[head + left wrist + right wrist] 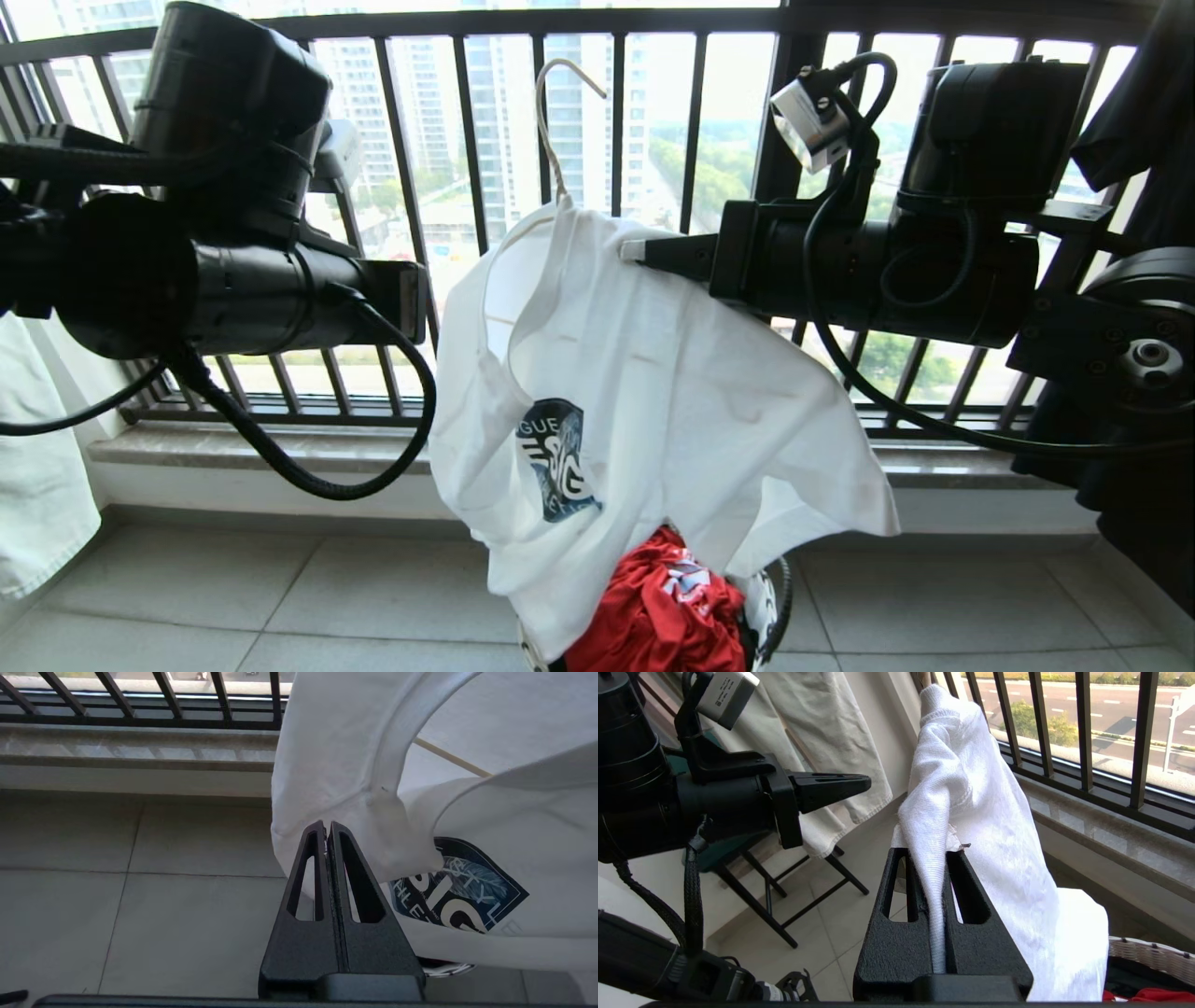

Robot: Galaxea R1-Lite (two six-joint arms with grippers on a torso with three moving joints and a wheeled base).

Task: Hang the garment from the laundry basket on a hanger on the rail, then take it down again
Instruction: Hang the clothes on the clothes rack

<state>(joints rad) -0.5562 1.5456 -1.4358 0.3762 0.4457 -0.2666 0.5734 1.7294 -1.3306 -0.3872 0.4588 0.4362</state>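
Two hands at work: right hand clamps the white logo T-shirt; left hand is closed, empty, beside its collar; thin cream wire hanger already inside, above the round woven basket; hanging on the rail remains.

Bright backlit daylight through railing, sky overexposed

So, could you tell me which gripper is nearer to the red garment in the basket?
The right one. Both are raised above the red garment: the right gripper, jaws clamped on the white T-shirt, and the left gripper, jaws shut empty beside that shirt.
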